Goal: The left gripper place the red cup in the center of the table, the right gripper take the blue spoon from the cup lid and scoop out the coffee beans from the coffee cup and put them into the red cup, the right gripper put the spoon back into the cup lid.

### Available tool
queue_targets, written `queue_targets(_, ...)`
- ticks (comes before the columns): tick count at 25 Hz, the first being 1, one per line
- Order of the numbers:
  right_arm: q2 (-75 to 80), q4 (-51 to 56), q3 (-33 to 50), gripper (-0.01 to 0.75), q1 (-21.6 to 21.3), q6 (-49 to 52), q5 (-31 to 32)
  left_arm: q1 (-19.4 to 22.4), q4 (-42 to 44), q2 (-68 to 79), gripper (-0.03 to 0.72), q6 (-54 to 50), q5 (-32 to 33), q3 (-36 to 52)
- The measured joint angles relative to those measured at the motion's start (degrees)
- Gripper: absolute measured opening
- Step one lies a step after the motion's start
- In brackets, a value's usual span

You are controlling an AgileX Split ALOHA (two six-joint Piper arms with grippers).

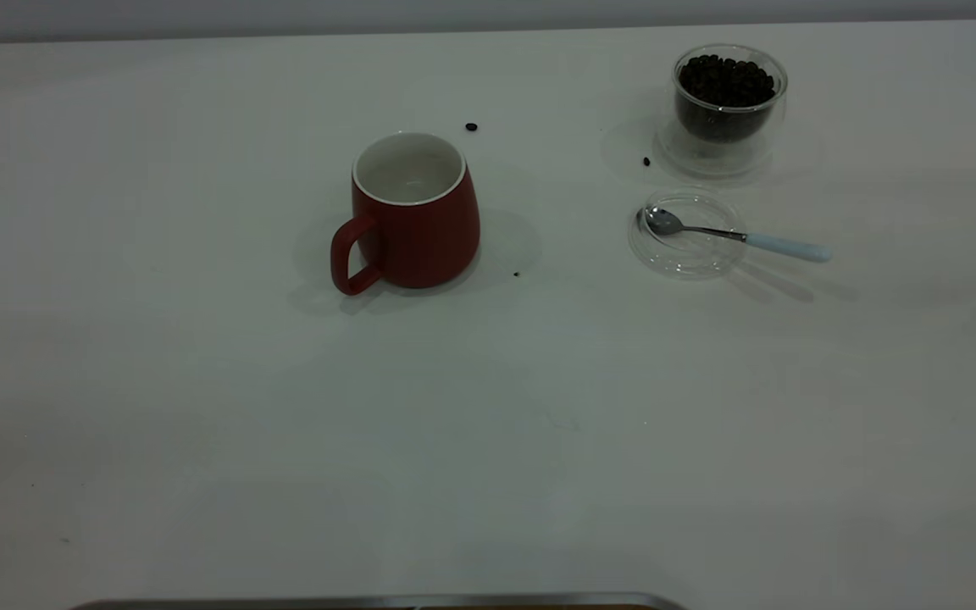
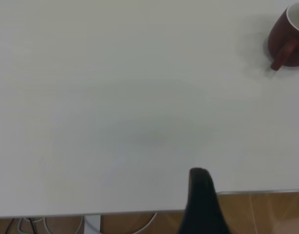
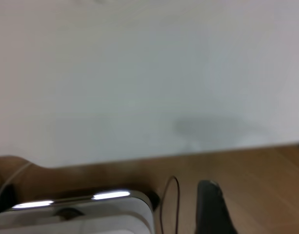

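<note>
The red cup is seen upright near the middle of the counter, handle turned toward the near left in the exterior view, white inside, no beans visible in it. The glass cup is found at the far right of the counter, filled with beans. The lid is laid flat just in front of the glass cup, close to it but apart. The spoon is rested with its bowl inside the lid and its pale blue handle projecting over the rim to the right, onto the counter. Three stray beans are noted on the counter: one behind the red cup, one just left of the glass cup, and a smaller dark speck in front and to the right of the red cup.

Neither arm is seen in the exterior view. In the left wrist view only one dark finger of the left hand is shown, over the counter's near edge, well apart from the red cup; nothing is held or touched. How far it is open cannot be told. In the right wrist view one dark finger of the right hand is shown beyond the counter edge, above a wooden floor, nothing held; its opening cannot be told either.
</note>
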Motion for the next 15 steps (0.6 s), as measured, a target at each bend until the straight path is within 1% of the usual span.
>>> queue_targets(4, -7.25, -1.31, 6.24, 0.494, 0.0, 1.05, 1.15, 0.0, 0.0, 0.0, 0.587, 0.0, 0.0, 0.0)
queue_targets(9, -11.71, -1.67, 6.98, 0.494, 0.0, 1.09, 0.52, 0.0, 0.0, 0.0, 0.587, 0.0, 0.0, 0.0)
queue_targets(15, -12.51, -1.67, 7.05, 0.494, 0.0, 1.09, 0.52, 0.0, 0.0, 0.0, 0.587, 0.0, -0.05, 0.0)
